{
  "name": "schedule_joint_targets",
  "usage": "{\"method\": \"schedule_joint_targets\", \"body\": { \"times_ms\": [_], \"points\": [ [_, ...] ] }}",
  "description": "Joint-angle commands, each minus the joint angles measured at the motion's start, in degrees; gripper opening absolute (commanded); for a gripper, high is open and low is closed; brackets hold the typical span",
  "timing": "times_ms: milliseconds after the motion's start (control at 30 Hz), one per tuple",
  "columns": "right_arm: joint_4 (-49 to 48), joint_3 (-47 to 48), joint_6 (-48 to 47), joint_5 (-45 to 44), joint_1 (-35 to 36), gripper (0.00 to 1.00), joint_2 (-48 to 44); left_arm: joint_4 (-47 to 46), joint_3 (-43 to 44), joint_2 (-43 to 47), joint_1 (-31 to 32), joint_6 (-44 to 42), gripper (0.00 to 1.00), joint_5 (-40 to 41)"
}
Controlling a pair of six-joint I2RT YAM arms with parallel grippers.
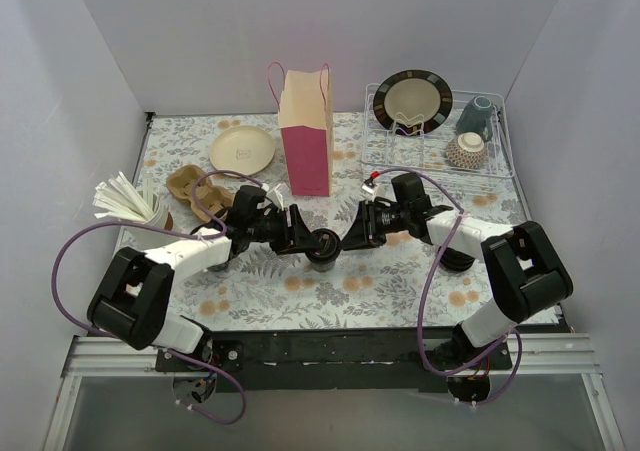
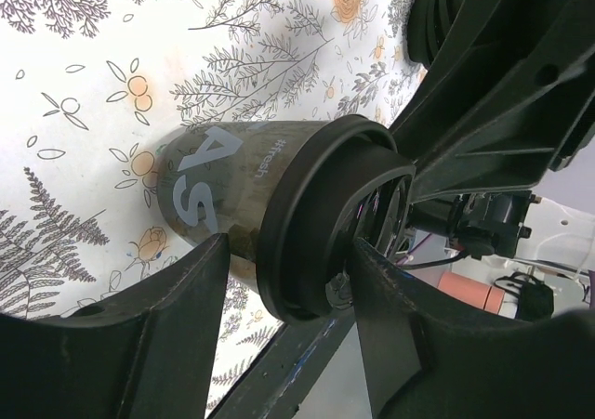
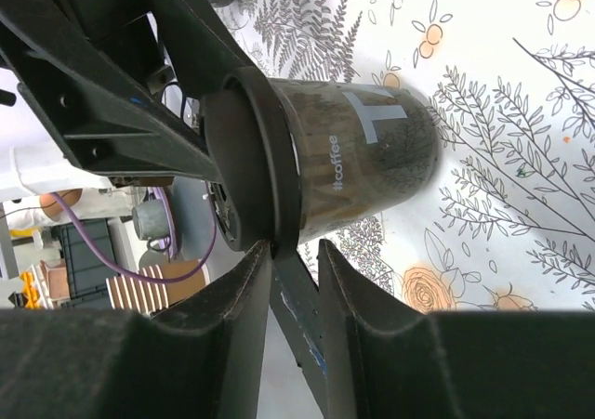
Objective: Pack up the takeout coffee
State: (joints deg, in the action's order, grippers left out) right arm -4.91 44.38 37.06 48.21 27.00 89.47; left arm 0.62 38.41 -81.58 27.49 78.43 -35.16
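Observation:
The takeout coffee [image 1: 323, 248], a small black cup with a black lid, stands upright on the flowered table between my two grippers. The left gripper [image 1: 300, 240] is open. In its wrist view its gripper [image 2: 288, 247] straddles the lid [image 2: 316, 224], with the cup body [image 2: 214, 177] beyond. The right gripper [image 1: 352, 234] comes from the other side. In its wrist view its gripper [image 3: 295, 245] is nearly closed, its fingers around the lid's rim [image 3: 279, 210] beside the cup body [image 3: 372, 159]. The pink paper bag [image 1: 307, 141] stands upright and open behind the cup.
A beige plate [image 1: 242, 149], a cardboard cup carrier [image 1: 195, 191] and a bundle of white packets [image 1: 125, 201] lie at the left. A wire dish rack [image 1: 500, 166] with a bowl and mugs stands at the back right. A black object [image 1: 458, 261] lies half hidden under the right arm.

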Motion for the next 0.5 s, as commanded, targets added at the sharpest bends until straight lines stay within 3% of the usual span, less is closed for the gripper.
{"method": "schedule_joint_targets", "body": {
  "times_ms": [0, 200, 467],
  "points": [
    [-2.0, -1.8, -0.7, -1.7, -0.1, 0.32, 0.2, 8.0, -2.9, -3.3, 0.1, -2.9, 0.50, 6.0],
    [-0.7, -3.9, -0.8, -5.5, -0.1, 0.17, -0.6, 7.3, -3.7, -4.3, 0.1, -2.8, 0.49, 6.0],
    [-1.4, -6.5, 0.8, -9.2, -0.1, 0.10, -1.3, 7.1, -3.9, -5.4, 0.1, -3.2, 0.48, 6.2]
  ]
}}
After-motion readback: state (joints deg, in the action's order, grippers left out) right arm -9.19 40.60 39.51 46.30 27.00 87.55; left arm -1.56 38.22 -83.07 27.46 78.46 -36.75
